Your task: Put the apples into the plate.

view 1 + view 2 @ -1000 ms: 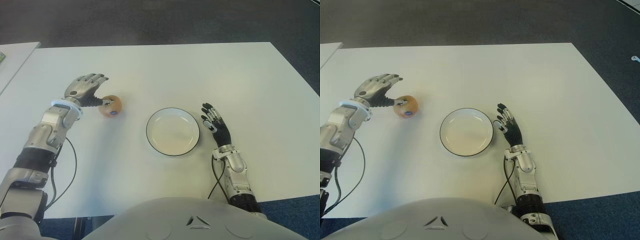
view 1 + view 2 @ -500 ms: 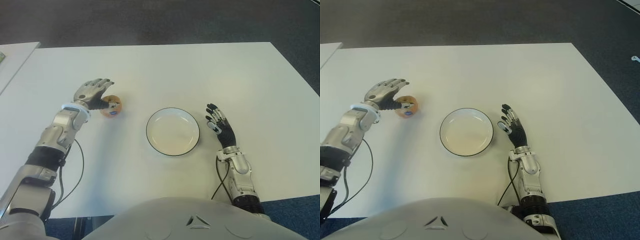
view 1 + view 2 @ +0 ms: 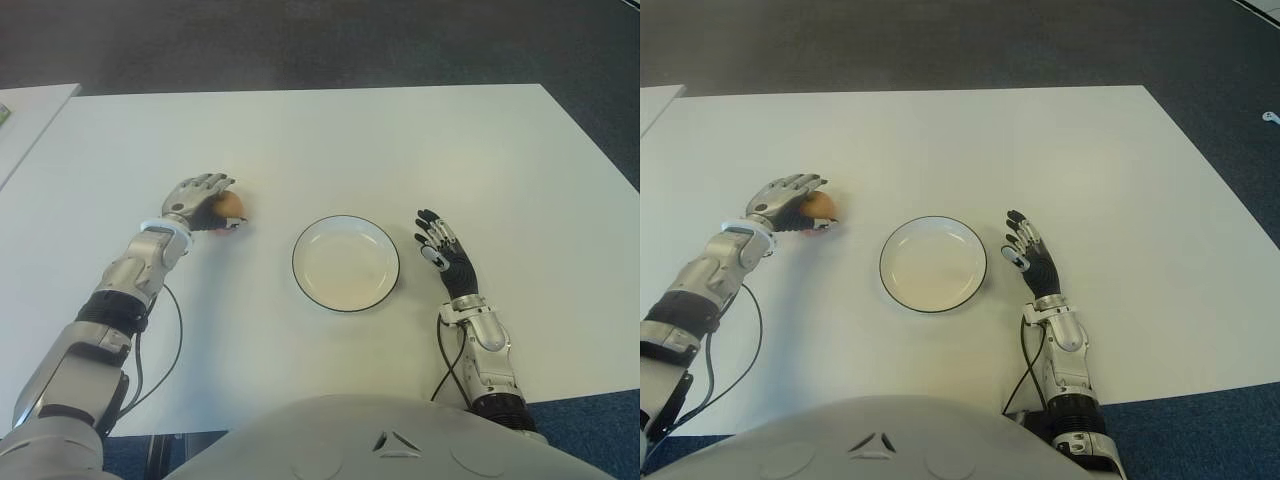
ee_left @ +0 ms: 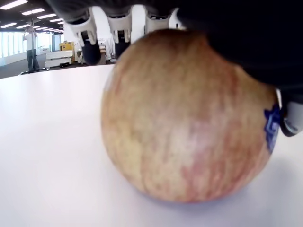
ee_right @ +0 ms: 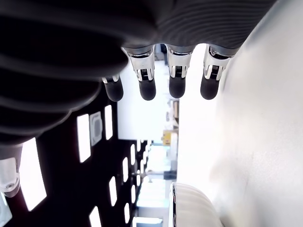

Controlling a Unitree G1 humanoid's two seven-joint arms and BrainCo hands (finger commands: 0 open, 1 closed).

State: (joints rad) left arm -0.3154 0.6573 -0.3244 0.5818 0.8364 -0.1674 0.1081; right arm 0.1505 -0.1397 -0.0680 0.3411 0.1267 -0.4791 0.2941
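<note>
left hand (image 3: 203,196) | moved over apple (image 3: 229,208), fingers (image 4: 89,35) still open | right hand (image 3: 447,256) drew back slightly

an office or lab floor: a plain white bench (image 3: 400,140) stands on dark blue-grey carpet (image 3: 300,40), with a second white bench (image 3: 25,115) beside it. the left wrist view shows rows of ceiling strip lights (image 4: 19,5), a standing person (image 4: 32,45) and furniture far off.
</note>
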